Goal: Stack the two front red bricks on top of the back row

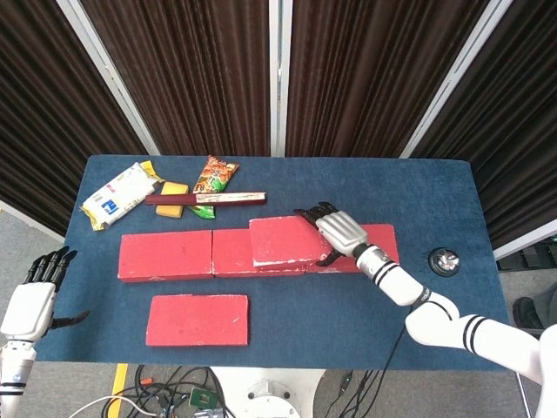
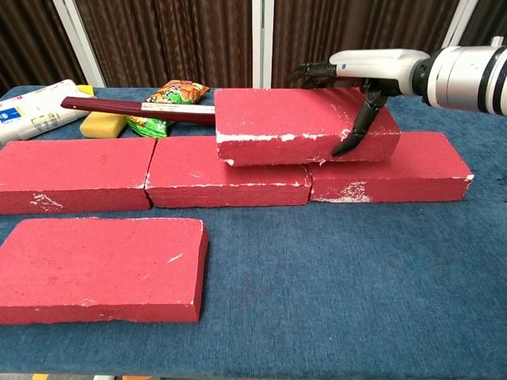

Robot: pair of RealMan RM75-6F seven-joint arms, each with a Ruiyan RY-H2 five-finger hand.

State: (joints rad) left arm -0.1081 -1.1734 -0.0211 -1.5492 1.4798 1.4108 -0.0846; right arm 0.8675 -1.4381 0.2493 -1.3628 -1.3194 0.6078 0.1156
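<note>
While my right hand [image 1: 338, 233] grips the right end of a red brick [image 2: 305, 125], thumb down its near face and fingers [image 2: 317, 72] over its far edge, that brick hangs just above the back row [image 1: 174, 255], straddling the seam between the middle and right bricks. Its left near corner looks slightly raised off the row. The second front brick [image 2: 99, 269] lies flat on the blue table [image 1: 435, 187], near and to the left, well apart from my hand. My left hand [image 1: 35, 296] hangs off the table's left edge, fingers spread, holding nothing. Far left on the table lie a white packet [image 1: 117, 193], a yellow sponge [image 2: 103, 123], a snack bag [image 2: 170, 96] and a dark red stick [image 1: 206, 199]. A small metal knob [image 1: 444, 260] sits at the right.
</note>
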